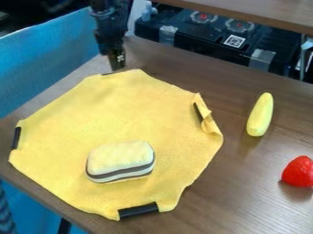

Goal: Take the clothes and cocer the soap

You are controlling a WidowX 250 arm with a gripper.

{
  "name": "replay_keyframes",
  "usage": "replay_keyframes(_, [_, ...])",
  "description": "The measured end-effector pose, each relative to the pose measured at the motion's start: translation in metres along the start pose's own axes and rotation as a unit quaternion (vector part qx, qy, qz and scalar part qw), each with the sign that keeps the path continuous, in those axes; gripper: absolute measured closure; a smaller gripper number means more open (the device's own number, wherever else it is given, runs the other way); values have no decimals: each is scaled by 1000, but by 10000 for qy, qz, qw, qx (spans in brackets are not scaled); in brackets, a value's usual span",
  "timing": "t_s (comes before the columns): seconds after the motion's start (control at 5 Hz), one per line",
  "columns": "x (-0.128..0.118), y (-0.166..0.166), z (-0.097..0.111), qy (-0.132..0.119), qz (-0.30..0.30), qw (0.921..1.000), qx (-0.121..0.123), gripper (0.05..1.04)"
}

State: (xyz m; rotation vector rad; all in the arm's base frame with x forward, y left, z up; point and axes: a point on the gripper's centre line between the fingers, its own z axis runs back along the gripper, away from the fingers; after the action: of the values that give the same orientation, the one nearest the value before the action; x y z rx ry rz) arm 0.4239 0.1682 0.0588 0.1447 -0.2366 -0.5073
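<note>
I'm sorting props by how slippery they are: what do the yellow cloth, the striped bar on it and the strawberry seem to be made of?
Yellow cloth: matte fabric, perhaps microfibre; it has a fuzzy surface and a soft folded edge.
Striped bar: foam or moulded plastic, I can't tell which; textured pale top, dark band around the side.
Strawberry: probably smooth plastic, judging by its bright highlight.

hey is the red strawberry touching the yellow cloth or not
Apart. In the camera view, a stretch of brown tabletop shows between the right edge of the cloth and the strawberry.
</note>
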Motion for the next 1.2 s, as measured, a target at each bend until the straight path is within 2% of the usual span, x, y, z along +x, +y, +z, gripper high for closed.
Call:
replay_keyframes(0.2, [3, 10, -1, 60, 60, 9999, 68, 84])
replay_keyframes(0.4, [0, 11, -13, 189, 38, 9998, 24, 84])
replay_keyframes(0.8, [-13, 9, -32, 612, -49, 9980, 135, 107])
replay_keyframes(1.2, [-16, -2, -38, 600, -6, 9980, 202, 670])
